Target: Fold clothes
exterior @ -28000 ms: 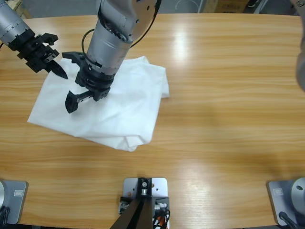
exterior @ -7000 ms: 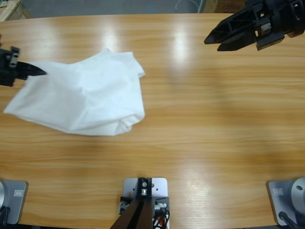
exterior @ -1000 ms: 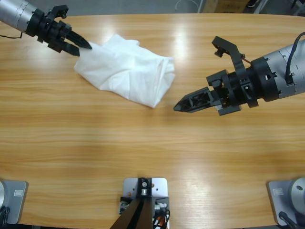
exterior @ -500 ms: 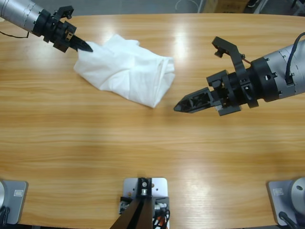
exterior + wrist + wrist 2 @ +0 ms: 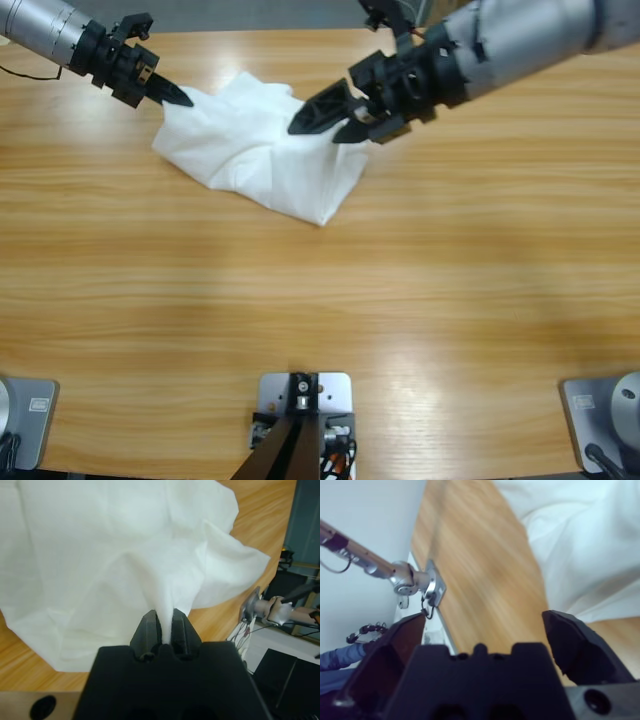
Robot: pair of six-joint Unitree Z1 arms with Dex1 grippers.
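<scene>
- The table (image 5: 420, 320) carries the T-shirt (image 5: 265, 150), a crumpled white heap toward 11 o'clock.
- The T-shirt looks light, limp and soft; it will likely sag and bunch wherever lifted, so opposite edges or corners seem the best holds.
- The right end effector (image 5: 318, 118) hovers wide over its 2 o'clock edge, holding nothing.
- The left end effector (image 5: 180, 97) pinches a fold at its 10 o'clock corner.

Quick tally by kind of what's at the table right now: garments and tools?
White T-shirt: 1
Black-jawed tools: 2, the left tool clamped on the shirt's edge, the right tool open over its far side
Total: 3
</scene>
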